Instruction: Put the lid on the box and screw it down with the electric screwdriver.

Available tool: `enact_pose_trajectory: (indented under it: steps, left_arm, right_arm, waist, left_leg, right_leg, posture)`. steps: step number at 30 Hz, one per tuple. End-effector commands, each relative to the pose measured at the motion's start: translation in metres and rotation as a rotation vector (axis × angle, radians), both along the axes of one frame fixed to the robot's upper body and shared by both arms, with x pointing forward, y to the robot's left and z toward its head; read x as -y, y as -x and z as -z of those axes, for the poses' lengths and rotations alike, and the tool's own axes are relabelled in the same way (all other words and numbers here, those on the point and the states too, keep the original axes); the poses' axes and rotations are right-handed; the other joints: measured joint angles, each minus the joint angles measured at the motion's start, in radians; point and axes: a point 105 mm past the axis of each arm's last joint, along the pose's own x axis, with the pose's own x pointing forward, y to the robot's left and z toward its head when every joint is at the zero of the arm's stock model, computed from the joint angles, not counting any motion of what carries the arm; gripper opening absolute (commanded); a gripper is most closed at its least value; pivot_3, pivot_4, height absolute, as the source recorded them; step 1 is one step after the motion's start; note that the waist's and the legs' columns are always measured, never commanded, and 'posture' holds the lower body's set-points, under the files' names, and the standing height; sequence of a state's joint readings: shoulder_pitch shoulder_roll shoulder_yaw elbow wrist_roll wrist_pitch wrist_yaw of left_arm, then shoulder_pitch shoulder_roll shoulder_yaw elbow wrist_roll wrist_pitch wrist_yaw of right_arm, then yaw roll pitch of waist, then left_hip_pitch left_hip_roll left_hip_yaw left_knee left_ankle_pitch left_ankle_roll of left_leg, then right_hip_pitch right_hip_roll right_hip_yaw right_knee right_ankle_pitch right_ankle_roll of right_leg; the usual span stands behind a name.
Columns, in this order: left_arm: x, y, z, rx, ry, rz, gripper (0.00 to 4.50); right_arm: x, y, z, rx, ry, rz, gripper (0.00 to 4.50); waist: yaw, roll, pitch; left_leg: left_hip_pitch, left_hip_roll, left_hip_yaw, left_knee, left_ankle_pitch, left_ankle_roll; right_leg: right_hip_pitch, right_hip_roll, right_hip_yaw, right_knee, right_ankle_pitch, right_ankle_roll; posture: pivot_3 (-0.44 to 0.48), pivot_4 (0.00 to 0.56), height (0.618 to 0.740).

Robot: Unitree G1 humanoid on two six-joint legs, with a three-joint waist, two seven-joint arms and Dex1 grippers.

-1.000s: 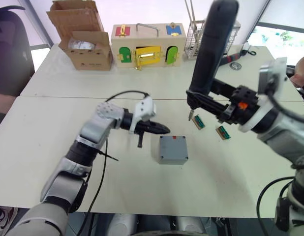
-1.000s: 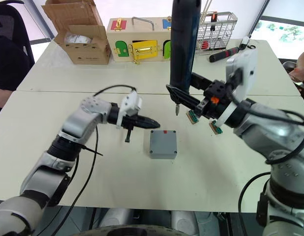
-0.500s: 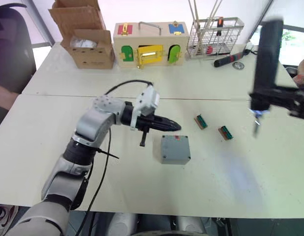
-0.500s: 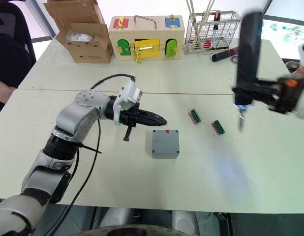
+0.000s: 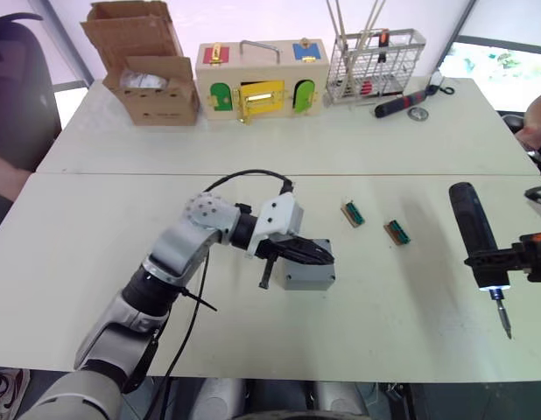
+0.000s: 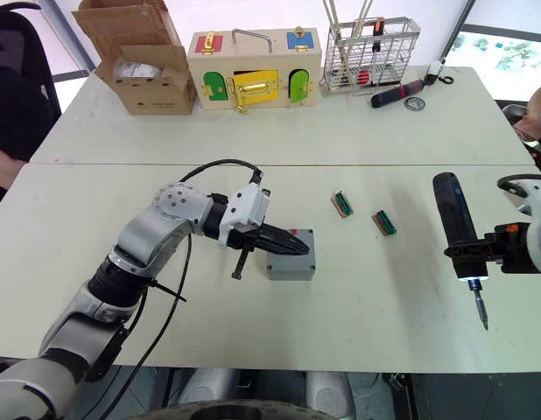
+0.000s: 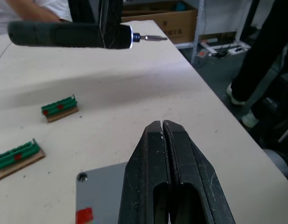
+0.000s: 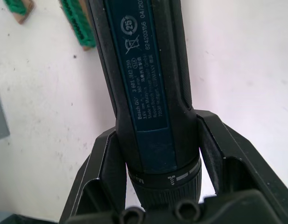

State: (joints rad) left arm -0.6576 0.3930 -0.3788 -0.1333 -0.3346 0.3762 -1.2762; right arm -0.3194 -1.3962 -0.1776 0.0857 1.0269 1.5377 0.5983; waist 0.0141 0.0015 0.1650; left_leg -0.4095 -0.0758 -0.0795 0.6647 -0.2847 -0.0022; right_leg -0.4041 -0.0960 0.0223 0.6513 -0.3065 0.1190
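Note:
The grey box [image 5: 307, 283] stands in the middle of the near table with the flat grey lid [image 7: 99, 191] lying on top of it; a corner screw hole and a red mark show on the lid's edge. My left gripper [image 5: 323, 255] is shut and empty, its fingers reaching low over the lid from the left. Far to the right, my right gripper [image 6: 472, 252] is shut on the electric screwdriver [image 5: 476, 229]. The screwdriver is held nearly level above the table, its metal bit pointing toward the near edge, well away from the box.
Two small green terminal blocks [image 5: 353, 213] [image 5: 396, 232] lie between the box and the screwdriver. At the back stand a cardboard box [image 5: 152, 79], a wooden box with coloured doors [image 5: 262, 79] and a wire basket [image 5: 375, 54], with a black-and-red tool [image 5: 397, 105] beside it. A person's hand [image 5: 537, 131] is at the right edge.
My right arm swung the screwdriver from upright near the box out to the right and tipped it nearly level. My left gripper moved right, over the lid.

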Motion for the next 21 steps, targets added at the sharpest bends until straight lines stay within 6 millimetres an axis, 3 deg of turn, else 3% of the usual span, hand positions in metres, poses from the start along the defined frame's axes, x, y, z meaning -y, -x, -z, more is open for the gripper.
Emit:
enact_pose_trajectory:
  steps: [1, 10, 11, 16, 18, 21]
  left_arm:
    - [-0.002, 0.004, 0.000, 0.044, -0.012, -0.006, 0.00]
    - [-0.007, 0.001, 0.004, 0.027, -0.025, -0.053, 0.00]
    - [-0.008, -0.001, 0.004, 0.025, -0.028, -0.061, 0.00]
    - [-0.012, -0.009, 0.005, 0.020, -0.037, -0.097, 0.00]
    - [-0.016, -0.016, 0.003, 0.016, -0.035, -0.134, 0.00]
    - [-0.028, -0.029, -0.002, -0.003, -0.009, -0.222, 0.00]
  right_arm:
    - [0.003, -0.008, 0.002, 0.003, 0.008, 0.013, 1.90]
    - [0.007, -0.016, 0.017, -0.013, 0.046, 0.033, 1.90]
    - [0.006, -0.016, 0.017, -0.007, 0.048, 0.024, 2.90]
    - [0.004, -0.020, 0.014, 0.035, 0.076, 0.009, 4.29]
    - [0.005, -0.025, 0.009, 0.081, 0.099, 0.004, 4.48]
    - [0.007, -0.040, -0.019, 0.248, 0.183, -0.041, 4.48]
  waist:
    - [0.001, 0.000, 0.000]
    - [0.000, 0.001, 0.000]
    - [-0.001, 0.001, 0.000]
    - [-0.001, 0.001, 0.000]
    - [0.000, 0.001, 0.000]
    - [-0.002, 0.001, 0.000]
  left_leg:
    - [0.000, 0.000, 0.000, 0.000, 0.000, 0.000]
    - [-0.001, -0.001, 0.000, 0.000, 0.000, -0.001]
    - [-0.001, -0.001, 0.000, 0.000, 0.000, -0.001]
    - [-0.001, -0.001, 0.000, 0.000, 0.000, -0.001]
    - [-0.001, -0.001, 0.000, 0.001, 0.000, -0.001]
    - [-0.001, -0.001, 0.000, 0.001, 0.000, -0.001]
  right_leg:
    - [0.000, 0.000, 0.000, 0.000, 0.000, 0.000]
    - [-0.001, 0.000, 0.000, 0.000, 0.000, 0.000]
    - [-0.001, 0.000, 0.000, 0.000, 0.000, 0.000]
    - [-0.001, 0.000, 0.000, 0.000, 0.000, 0.000]
    - [-0.001, 0.000, 0.000, 0.000, 0.000, 0.000]
    - [-0.001, 0.000, 0.000, 0.001, 0.000, 0.000]
  posture:
    - [0.000, 0.150, 0.740]
    - [0.000, 0.150, 0.740]
    - [0.000, 0.150, 0.740]
    - [0.000, 0.150, 0.740]
    - [0.000, 0.150, 0.740]
    - [0.000, 0.150, 0.740]
